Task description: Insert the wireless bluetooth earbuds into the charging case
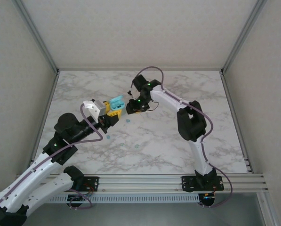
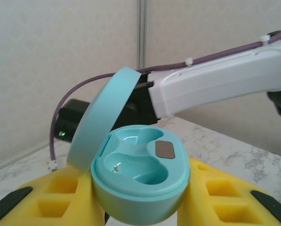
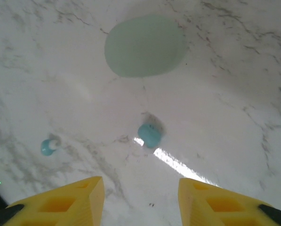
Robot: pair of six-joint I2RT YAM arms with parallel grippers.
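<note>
What I can't make out
My left fingers and the case between them run off the 6 o'clock edge. At 12 o'clock from my right fingers, a pale green oval blurs. From above, the earbuds are mere specks.

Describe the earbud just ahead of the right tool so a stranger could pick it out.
On the marble table, find the right tool, its yellow fingers apart. Just beyond the gap between them lies a small teal earbud, nearer than the pale green oval. Unlike the other bud, off to one side, it sits in line with the gap beside a bright glare streak.
</note>
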